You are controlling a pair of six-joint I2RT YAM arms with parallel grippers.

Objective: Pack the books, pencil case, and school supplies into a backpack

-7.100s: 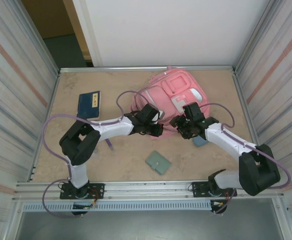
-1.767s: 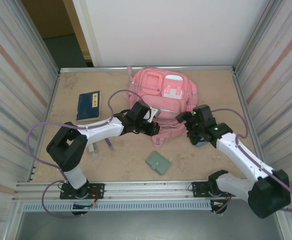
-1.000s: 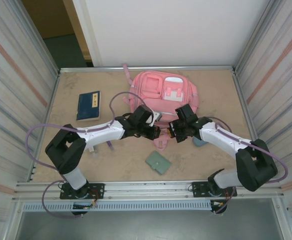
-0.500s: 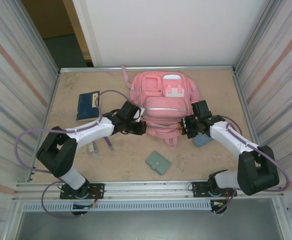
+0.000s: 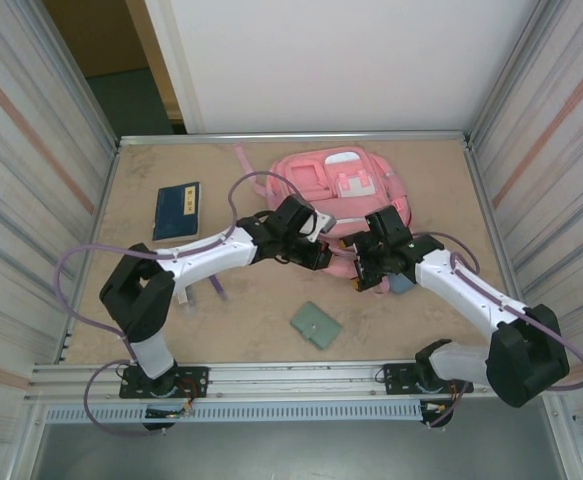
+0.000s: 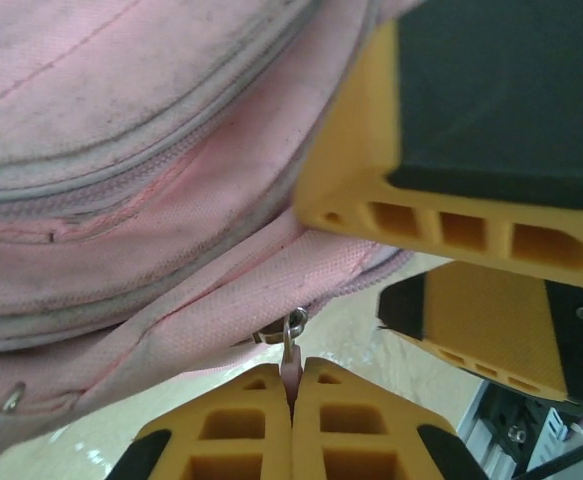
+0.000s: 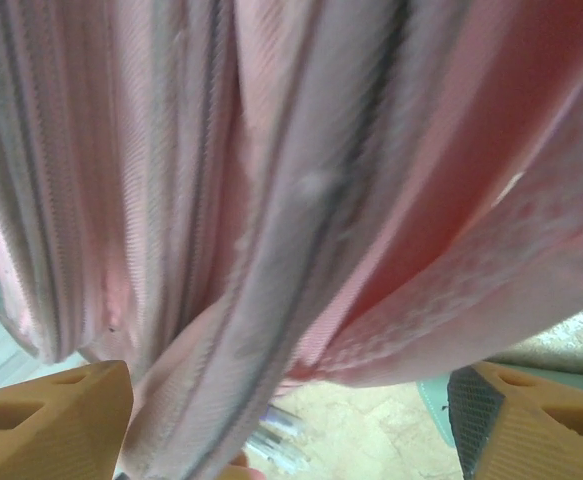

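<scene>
From above, the backpack (image 5: 343, 188) lies on the table (image 5: 179, 324). The book (image 5: 177, 210) is well to its left, and the folder (image 5: 316, 325) is near its front edge.

In the left wrist view, the left gripper (image 6: 292, 384) is fully closed on a small zipper pull (image 6: 291, 348) of the backpack.

In the right wrist view, the right gripper (image 7: 291, 392) is wide open, with pink backpack fabric between its fingers (image 7: 51, 412).

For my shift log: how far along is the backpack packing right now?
Nothing is packed yet. The left pincer is shut on a zipper pull of the backpack; the right pincer is open against its fabric. The book, green folder, purple pen and pencil case all lie on the table.
</scene>
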